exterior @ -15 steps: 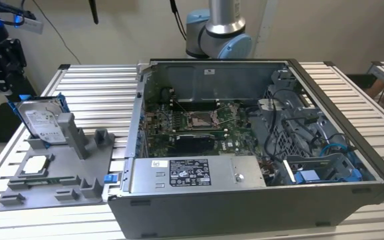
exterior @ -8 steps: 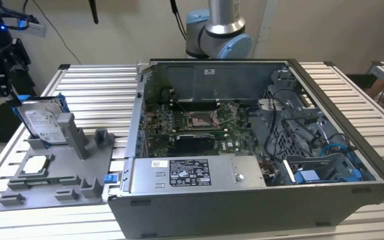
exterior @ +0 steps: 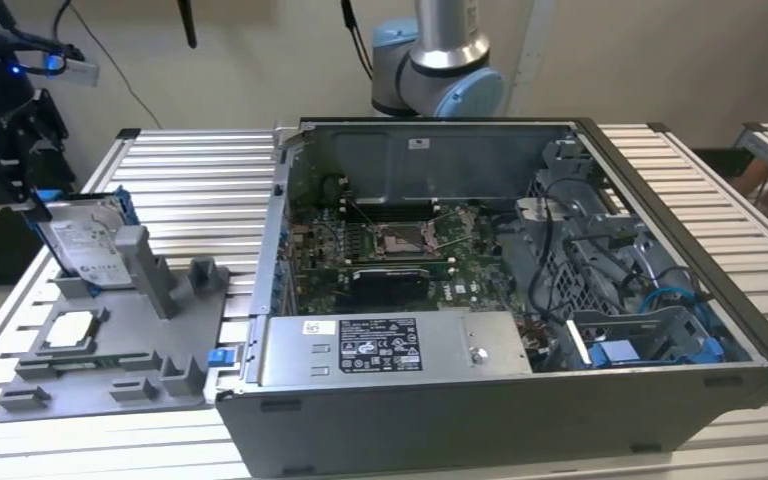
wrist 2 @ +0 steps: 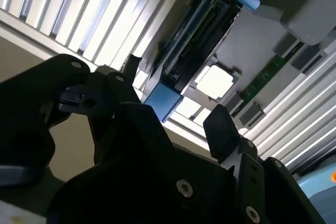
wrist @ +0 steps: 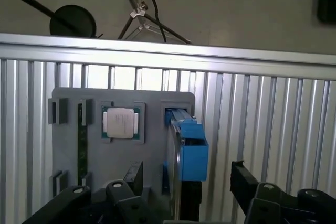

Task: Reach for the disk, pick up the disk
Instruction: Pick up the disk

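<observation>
In the first wrist view the disk (wrist: 191,150) stands on its edge in a slot of a grey tray (wrist: 152,103), its blue bracket facing the camera. It sits between the two black fingers (wrist: 134,174) of the pincer (wrist: 189,179). The pincer is released: its fingers are spread, one on each side of the disk, with a gap showing on both sides and neither one touching it. The second wrist view shows the same layout from a slant, with the disk's blue corner lying in the space between the fingertips.

A small square chip (wrist: 122,123) lies flat in the tray beside the disk, and a narrow green strip (wrist: 82,140) sits in a slot beyond it. The tray rests on a tabletop (wrist: 262,103) of silver metal slats.

In the exterior view the disk shows its white label, upright at the tray's far end on the exterior view's left. An open computer case (exterior: 491,420) stands just beside the tray on the exterior view's right.
</observation>
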You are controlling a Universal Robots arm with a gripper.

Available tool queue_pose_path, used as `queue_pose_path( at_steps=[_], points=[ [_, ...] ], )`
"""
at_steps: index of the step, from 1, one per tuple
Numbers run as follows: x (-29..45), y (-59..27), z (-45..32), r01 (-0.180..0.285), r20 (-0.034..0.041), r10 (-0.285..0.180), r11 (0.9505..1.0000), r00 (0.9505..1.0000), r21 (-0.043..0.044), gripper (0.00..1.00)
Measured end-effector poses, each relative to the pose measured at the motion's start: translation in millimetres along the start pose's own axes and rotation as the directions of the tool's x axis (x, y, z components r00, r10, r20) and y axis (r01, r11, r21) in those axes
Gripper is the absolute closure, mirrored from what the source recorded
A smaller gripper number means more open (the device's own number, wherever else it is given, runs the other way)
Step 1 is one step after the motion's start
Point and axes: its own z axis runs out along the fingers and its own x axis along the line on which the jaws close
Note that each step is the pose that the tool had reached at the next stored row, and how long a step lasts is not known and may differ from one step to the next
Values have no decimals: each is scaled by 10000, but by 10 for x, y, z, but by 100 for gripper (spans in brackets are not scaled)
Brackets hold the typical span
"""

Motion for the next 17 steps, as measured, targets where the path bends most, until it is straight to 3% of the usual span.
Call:
queue_pose_path(
  at_steps=[7, 17],
  points=[
    [-6, 4, 121, 0, 9, 0, 10000, 10000, 3, 0],
    [-5, 5, 186, -1, 98, 1, 10000, 10000, 23, 0]
  ],
)
